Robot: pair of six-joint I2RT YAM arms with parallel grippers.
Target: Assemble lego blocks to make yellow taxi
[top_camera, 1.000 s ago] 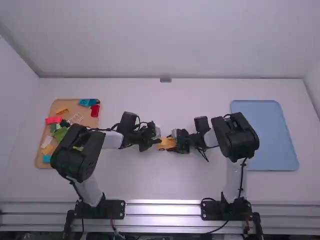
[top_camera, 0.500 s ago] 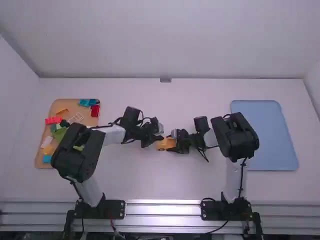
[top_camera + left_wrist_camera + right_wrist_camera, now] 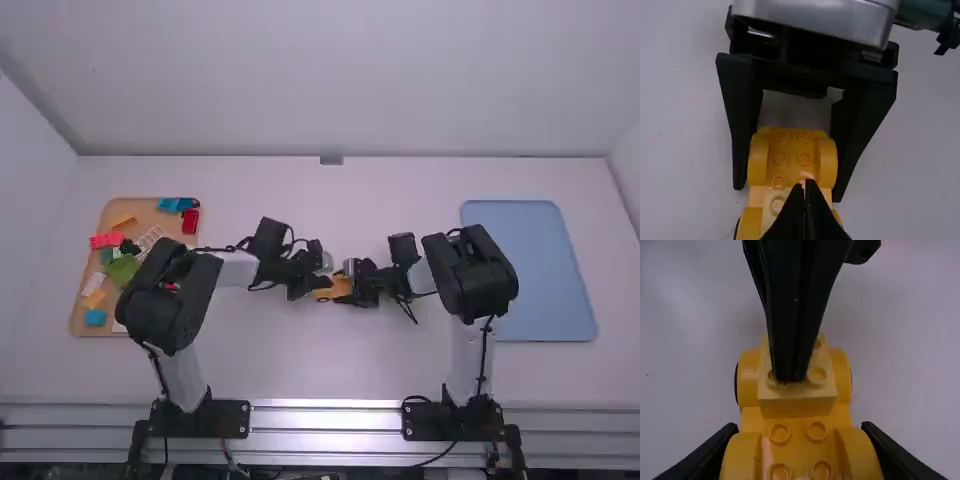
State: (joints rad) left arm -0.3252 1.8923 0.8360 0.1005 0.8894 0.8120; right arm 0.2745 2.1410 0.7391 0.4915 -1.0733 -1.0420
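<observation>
Yellow car (image 3: 342,289) mid-table, between both arms, light yellow block (image 3: 798,407) on its left end. Right tool (image 3: 352,289) holds car, one finger against each side. Left tool (image 3: 324,284) has fingers together, tips at top of light yellow block. Table (image 3: 330,365) is white. Far left: tan tray (image 3: 145,212) with red block (image 3: 190,221), green block (image 3: 123,269), white grid piece (image 3: 151,237), others. Right side: blue tray (image 3: 528,270).

We see a white table (image 3: 330,365), a pale wall (image 3: 330,80) behind it, and what seems a grey fitting (image 3: 331,159) at its far edge.
</observation>
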